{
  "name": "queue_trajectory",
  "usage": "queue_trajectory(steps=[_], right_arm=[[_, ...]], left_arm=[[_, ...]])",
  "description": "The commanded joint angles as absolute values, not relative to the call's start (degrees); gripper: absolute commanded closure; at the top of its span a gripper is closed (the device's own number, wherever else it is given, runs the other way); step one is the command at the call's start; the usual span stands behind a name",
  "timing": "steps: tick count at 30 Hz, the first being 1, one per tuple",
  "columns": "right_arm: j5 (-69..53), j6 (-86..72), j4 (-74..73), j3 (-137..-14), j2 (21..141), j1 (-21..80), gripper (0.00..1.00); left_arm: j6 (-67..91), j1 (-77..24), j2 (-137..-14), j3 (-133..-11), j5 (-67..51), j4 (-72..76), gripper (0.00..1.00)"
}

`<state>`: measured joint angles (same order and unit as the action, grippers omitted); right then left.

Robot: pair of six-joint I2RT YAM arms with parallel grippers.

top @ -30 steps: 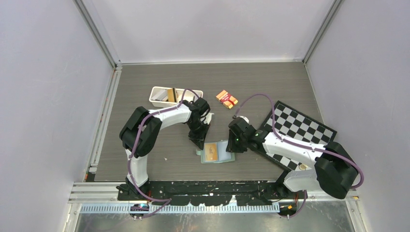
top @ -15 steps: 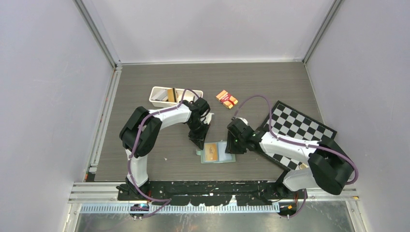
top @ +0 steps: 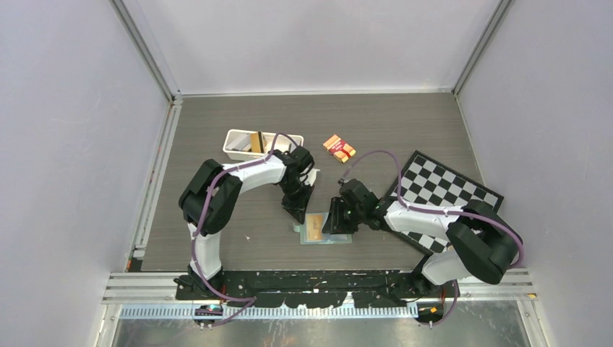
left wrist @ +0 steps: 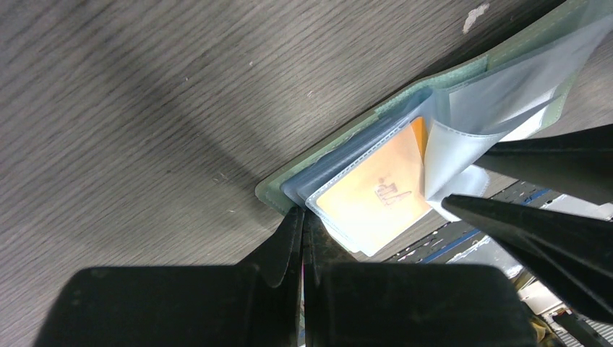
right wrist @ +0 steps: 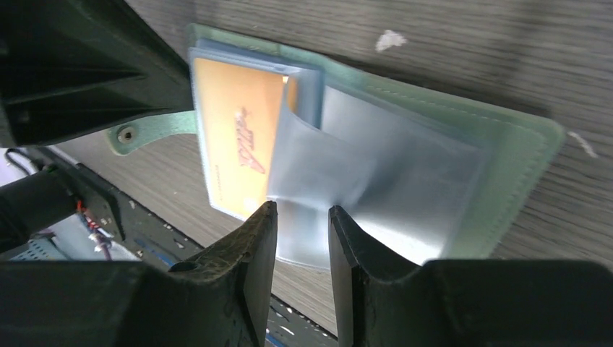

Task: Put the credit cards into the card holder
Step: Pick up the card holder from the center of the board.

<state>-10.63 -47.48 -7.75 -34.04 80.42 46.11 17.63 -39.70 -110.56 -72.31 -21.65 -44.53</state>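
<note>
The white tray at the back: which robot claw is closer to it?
Left. The left gripper is a little nearer the robot than the white tray, at the left edge of the card holder. The right gripper is farther right, over the card holder.

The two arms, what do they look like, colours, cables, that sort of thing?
Both the left arm and right arm have white link shells and bulky black joints. A purple cable loops along each. The left gripper and right gripper are matte black and taper to narrow tips.
</note>
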Motion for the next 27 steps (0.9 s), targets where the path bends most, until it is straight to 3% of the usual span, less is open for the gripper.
queue_trajectory(steps=[1, 10, 17, 27], right_arm=[[-15.8, -49.2, -0.3, -32.9, 81.4, 46.3, 0.62], [-17.8, -50.7, 3.5, -32.4, 75.4, 46.3, 0.62], [-18.8, -51.5, 6.0, -32.2, 77.3, 46.3, 0.62], [3.7, -43.8, -18.0, -36.9, 69.0, 46.4, 0.47]], left_arm=[[16.5, -40.2, -113.2, -72.2, -18.3, -42.9, 1.00], [16.5, -40.2, -113.4, -72.2, -18.4, -42.8, 1.00], [16.5, -40.2, -113.5, -72.2, -18.4, -42.8, 1.00], [16.9, -40.2, -108.6, -70.9, -20.6, -39.7, 1.00]])
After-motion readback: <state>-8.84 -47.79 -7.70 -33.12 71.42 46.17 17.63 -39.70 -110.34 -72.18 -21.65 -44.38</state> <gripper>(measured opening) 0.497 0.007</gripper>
